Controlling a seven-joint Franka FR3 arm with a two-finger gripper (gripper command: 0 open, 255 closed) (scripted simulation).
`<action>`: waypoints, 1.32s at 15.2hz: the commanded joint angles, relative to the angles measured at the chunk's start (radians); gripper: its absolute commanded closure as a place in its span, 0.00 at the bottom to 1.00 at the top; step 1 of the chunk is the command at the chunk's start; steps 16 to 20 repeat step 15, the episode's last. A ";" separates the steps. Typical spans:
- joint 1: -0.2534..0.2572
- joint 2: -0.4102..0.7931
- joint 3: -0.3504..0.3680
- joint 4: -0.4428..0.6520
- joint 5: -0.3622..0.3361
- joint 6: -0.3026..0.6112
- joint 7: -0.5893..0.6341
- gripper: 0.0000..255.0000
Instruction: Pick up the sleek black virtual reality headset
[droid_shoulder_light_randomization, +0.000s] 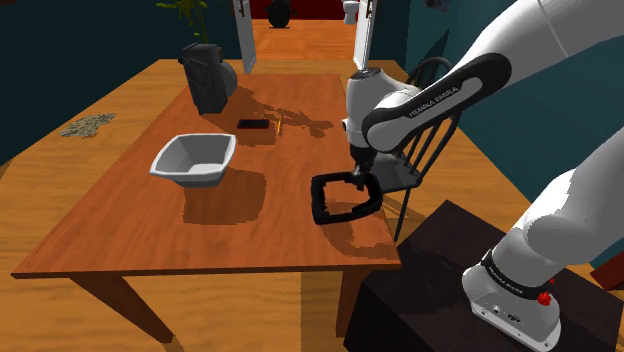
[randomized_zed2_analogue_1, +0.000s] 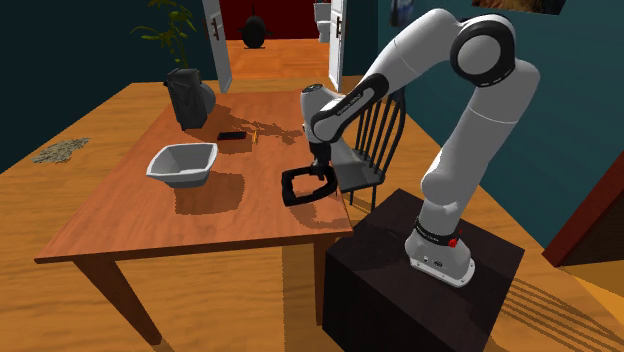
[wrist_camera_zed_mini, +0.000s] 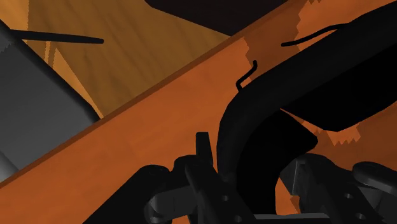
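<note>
Black VR headset (droid_shoulder_light_randomization: 335, 214) | at table (droid_shoulder_light_randomization: 120, 230) corner nearest stand (droid_shoulder_light_randomization: 440, 290), tilted, seemingly just clear of wood, shadow beneath | gripper (droid_shoulder_light_randomization: 360, 183) clamped on its upper band, loop reaching out sideways | long axis roughly along edge facing stand | next, by judgement: straight lift | arm lettering (droid_shoulder_light_randomization: 440, 100) reads FRANKA EMIKA

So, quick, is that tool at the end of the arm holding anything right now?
The tool is closed, holding the black headset.
</note>
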 joint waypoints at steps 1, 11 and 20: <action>0.002 -0.018 0.000 0.008 0.009 -0.025 -0.006 1.00; 0.010 -0.107 -0.011 0.070 0.041 -0.171 -0.041 1.00; 0.011 -0.122 -0.013 0.087 0.045 -0.202 -0.047 1.00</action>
